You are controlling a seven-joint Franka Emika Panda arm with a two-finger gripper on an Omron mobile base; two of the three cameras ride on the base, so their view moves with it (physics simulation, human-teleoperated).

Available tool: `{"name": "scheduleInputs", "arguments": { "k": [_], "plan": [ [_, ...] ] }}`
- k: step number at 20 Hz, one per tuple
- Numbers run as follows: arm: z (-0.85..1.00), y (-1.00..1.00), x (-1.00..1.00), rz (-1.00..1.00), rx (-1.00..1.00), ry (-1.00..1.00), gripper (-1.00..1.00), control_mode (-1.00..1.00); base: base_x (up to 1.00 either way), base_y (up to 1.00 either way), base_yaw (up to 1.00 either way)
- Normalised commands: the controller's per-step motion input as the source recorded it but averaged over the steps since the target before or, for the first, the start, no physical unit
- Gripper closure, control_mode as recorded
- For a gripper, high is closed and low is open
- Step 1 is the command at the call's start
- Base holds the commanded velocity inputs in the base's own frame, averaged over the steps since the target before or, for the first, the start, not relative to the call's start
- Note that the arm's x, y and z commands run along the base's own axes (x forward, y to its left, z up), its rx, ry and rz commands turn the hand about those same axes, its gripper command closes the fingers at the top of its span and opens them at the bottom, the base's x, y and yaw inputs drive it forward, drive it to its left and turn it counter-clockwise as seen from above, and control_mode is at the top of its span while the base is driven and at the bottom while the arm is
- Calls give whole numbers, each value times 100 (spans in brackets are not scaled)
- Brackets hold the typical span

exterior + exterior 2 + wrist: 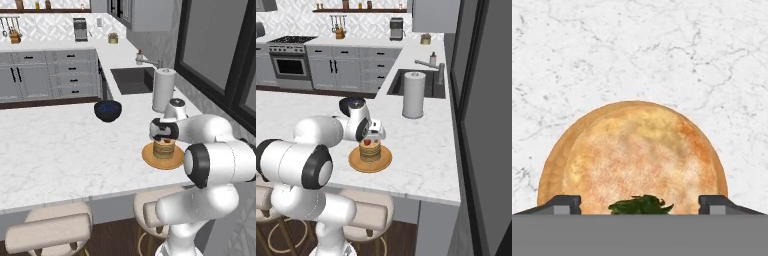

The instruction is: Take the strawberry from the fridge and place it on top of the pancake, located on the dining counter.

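Note:
A stack of golden pancakes sits on a tan plate near the front right of the white marble dining counter. My gripper hangs just above the stack, pointing down. In the right base view the small red strawberry rests on top of the pancakes, under the hand. The hand view looks straight down on the pancake; the strawberry's green leaves show between my widely spread fingertips, which do not touch it. The gripper is open. The fridge is out of view.
A dark blue bowl stands behind the plate to the left. A white paper towel roll stands close behind, next to the sink. Tan stools sit under the counter's front edge. Dark window frames line the right wall.

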Motion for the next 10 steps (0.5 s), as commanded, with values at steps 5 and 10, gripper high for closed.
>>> {"name": "scheduleInputs", "arguments": {
  "k": [5, 10],
  "plan": [
    [48, 0, 2, 0, -8, 0, -100, -100, 0, 0, 0],
    [98, 18, -25, 0, -17, 0, -100, -100, 0, 0, 0]
  ]
}}
